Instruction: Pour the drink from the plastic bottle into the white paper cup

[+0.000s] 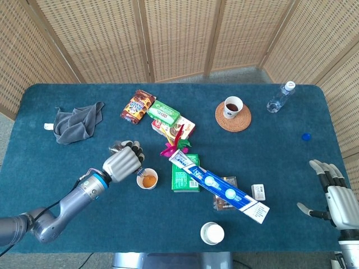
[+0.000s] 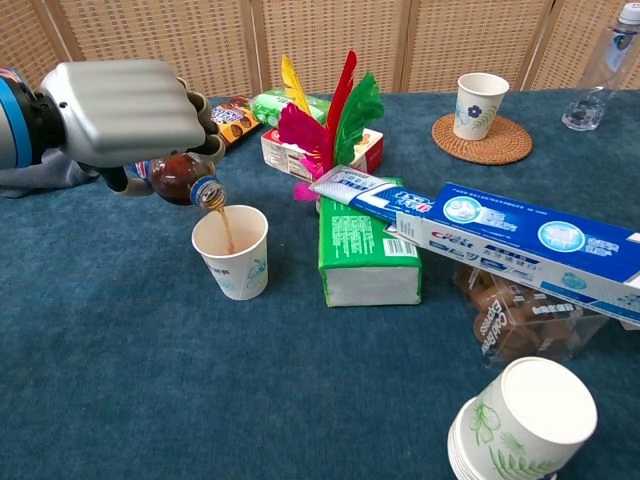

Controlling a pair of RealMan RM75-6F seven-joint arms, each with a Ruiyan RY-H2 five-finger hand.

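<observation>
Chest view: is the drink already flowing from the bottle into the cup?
Yes, a brown stream runs from the tilted plastic bottle into the white paper cup.

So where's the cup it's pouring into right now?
The white paper cup stands left of centre on the table, directly under the tilted plastic bottle held by the left hand, just left of the green box.

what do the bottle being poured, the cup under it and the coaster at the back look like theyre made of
Bottle: clear, glossy plastic by the look, brown drink showing through, held by the left hand.
Cup: matte white paper with a rolled rim and a faint print.
Coaster: woven plant fibre, perhaps rattan, tan with ribbed rings.
</observation>
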